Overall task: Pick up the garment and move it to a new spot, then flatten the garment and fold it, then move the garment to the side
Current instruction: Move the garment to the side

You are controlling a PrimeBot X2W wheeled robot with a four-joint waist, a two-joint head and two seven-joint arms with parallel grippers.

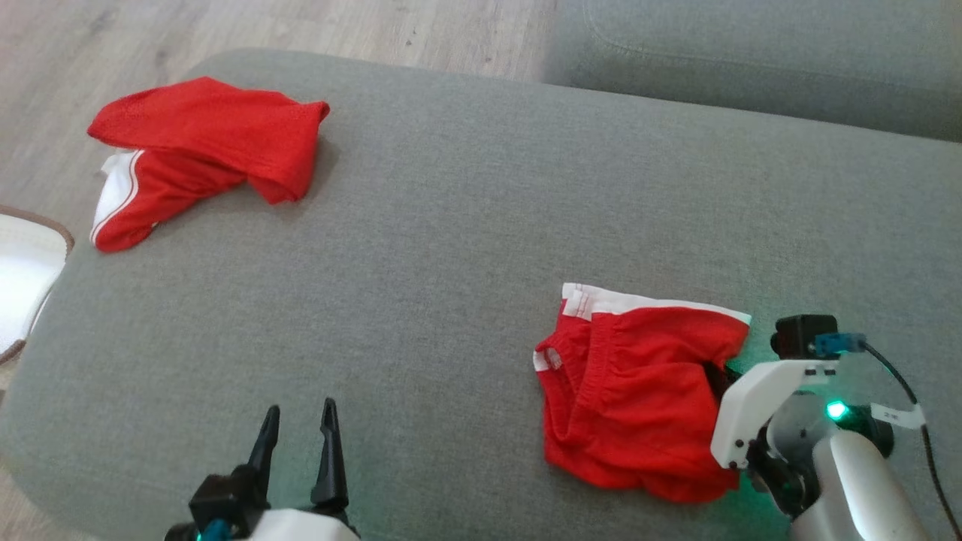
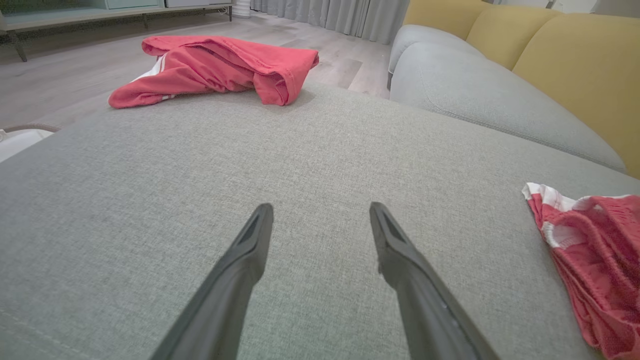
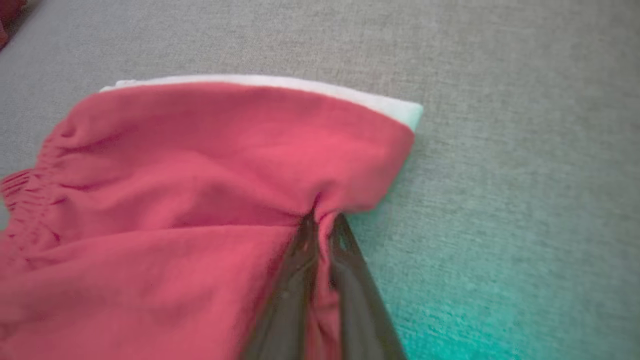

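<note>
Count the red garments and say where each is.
2. The far garment lies bunched at the far left corner of the cushion; the near garment sits front right, pinched in the right hand.

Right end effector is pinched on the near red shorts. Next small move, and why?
Probably a short straight lift. The right end effector is shut on a fold at the right edge of the red shorts, which lie crumpled on the grey cushion. Lifting should free them for the carry. The left end effector is open and apart from them.

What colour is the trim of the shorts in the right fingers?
White trim, clearest in the head view.
</note>
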